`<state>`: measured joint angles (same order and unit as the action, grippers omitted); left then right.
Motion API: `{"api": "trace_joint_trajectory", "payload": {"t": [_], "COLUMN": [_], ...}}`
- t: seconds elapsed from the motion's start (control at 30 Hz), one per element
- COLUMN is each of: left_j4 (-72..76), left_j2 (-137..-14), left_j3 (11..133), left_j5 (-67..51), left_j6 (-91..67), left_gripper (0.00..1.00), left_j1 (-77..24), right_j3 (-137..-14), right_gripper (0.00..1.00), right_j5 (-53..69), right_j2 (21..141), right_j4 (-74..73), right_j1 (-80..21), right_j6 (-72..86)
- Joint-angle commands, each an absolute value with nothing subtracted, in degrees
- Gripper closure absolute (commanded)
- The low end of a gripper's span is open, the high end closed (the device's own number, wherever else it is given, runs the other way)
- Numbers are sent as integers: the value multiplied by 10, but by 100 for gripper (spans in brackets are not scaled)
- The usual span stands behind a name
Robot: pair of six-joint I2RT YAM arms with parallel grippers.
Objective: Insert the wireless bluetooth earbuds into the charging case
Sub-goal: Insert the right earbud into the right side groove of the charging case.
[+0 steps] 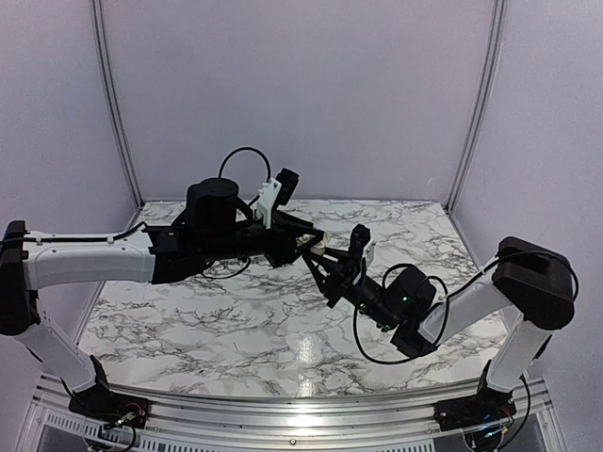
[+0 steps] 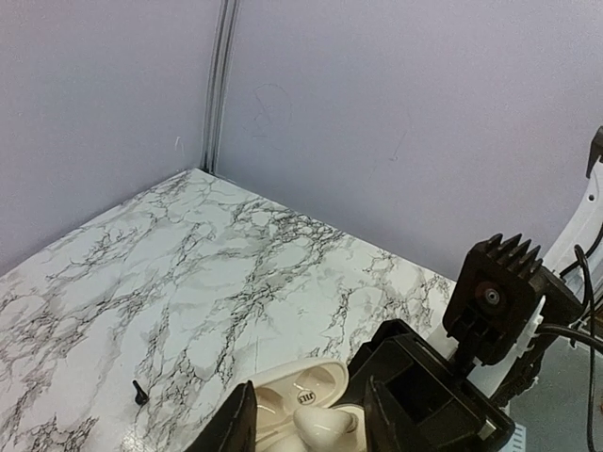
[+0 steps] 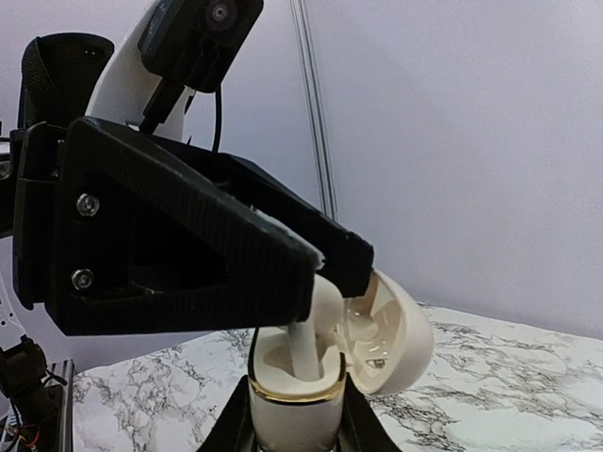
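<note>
A cream earbud [image 3: 309, 339] stands stem-down in the open mouth of the charging case [image 3: 292, 410], its rounded head above the rim and its stem running down into one of the wells. The case is cream too, with a thin gold band round its rim, and it sits upright. Its lid [image 3: 388, 334] is hinged back, showing its moulded inside. The left gripper [image 3: 334, 278] comes in from above, and its black fingertips straddle the upper part of the earbud. From the left wrist, the earbud [image 2: 325, 428] lies between those two fingers with the lid [image 2: 301, 388] just behind it. The right gripper [image 3: 292, 428] clamps the body of the case from below, one finger on either side of it. From overhead, the two grippers meet tip to tip over the middle of the marble-patterned table [image 1: 236, 330], the left gripper [image 1: 306, 247] reaching in from the left and the right gripper [image 1: 328, 262] from the right. A small black piece [image 2: 139, 392] with a short stem lies alone on the table [image 2: 236, 254], well apart from the case; what it is cannot be told. Plain pale walls [image 1: 301, 94] enclose the table.
</note>
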<state>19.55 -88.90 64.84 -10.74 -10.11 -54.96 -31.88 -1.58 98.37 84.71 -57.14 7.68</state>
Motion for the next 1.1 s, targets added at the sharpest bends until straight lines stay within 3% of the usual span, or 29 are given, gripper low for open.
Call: {"api": "trace_joint_trajectory", "payload": {"t": [0.0, 0.47, 1.07], "left_j4": [182, 179, 46], "left_j2": [-876, -833, -801], "left_j3": [665, 660, 650], "left_j5": [-140, -141, -170], "left_j6": [-81, -63, -29], "left_gripper": [59, 55, 79], "left_j1": [-546, -546, -539], "right_j3": [-325, -328, -326], "right_gripper": [100, 100, 100], "right_j5": [15, 16, 39], "right_j2": [992, 995, 992], "right_j4": [890, 879, 881], "right_j1": [-578, -578, -578], "right_j6": [85, 90, 95]}}
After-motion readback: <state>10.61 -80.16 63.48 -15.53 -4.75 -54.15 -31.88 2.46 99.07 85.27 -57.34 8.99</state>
